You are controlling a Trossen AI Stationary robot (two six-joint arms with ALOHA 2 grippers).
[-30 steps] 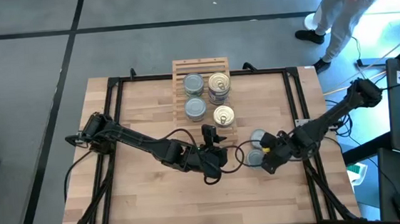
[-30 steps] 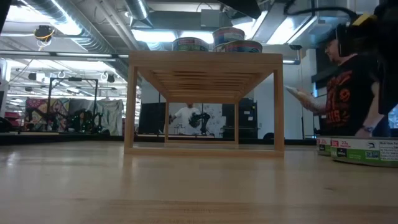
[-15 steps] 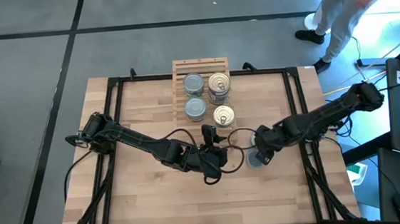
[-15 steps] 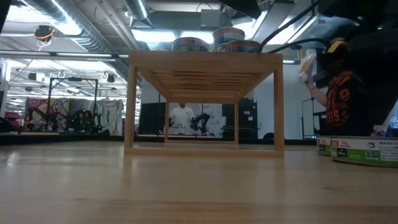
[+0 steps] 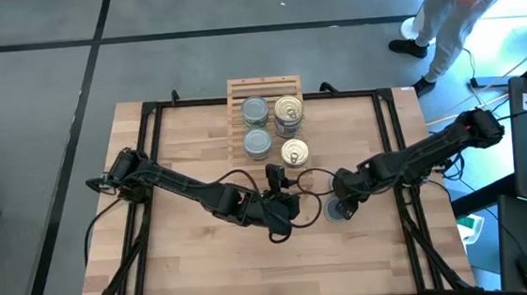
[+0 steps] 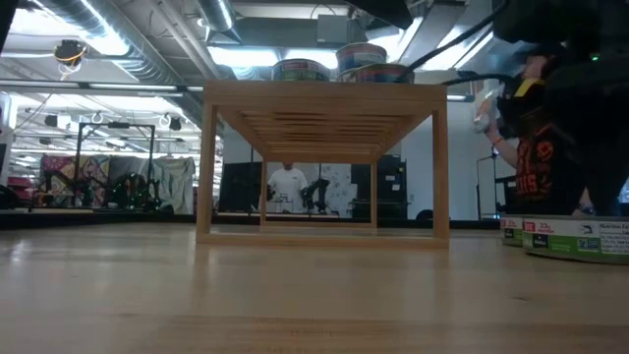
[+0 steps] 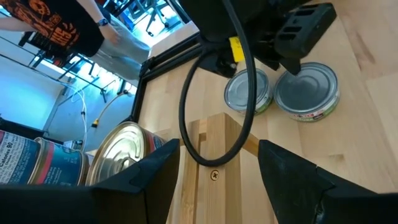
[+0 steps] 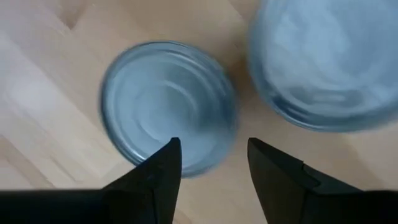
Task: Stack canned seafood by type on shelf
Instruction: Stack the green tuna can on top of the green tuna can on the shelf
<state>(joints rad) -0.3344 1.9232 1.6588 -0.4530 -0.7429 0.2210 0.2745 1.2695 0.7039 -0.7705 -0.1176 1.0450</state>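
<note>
The light-wood shelf (image 5: 264,89) stands at the table's far middle. On top of it are two silver-topped tins (image 5: 255,110) (image 5: 258,143), a stack of gold-topped tins (image 5: 289,113) and a single gold-topped tin (image 5: 294,152). Two silver-topped tins (image 8: 165,106) (image 8: 323,62) stand side by side on the table, right of the shelf's near end. My right gripper (image 8: 211,162) hovers open above them; in the high view it covers one, and the other (image 5: 336,211) shows. My left gripper (image 7: 217,180) is open beside the shelf's near end, next to the gold tin (image 7: 124,155).
A black cable loop (image 5: 316,195) lies between the two grippers. The low view shows green-labelled tins (image 6: 575,236) at the right, the shelf's open underside (image 6: 324,197) and a person beyond the table. A black frame (image 5: 395,137) runs along the table's edges.
My right gripper has moved toward the table's left and a little toward the far edge. It has come over the two tins on the table and now covers the far one. The left arm has kept still.
</note>
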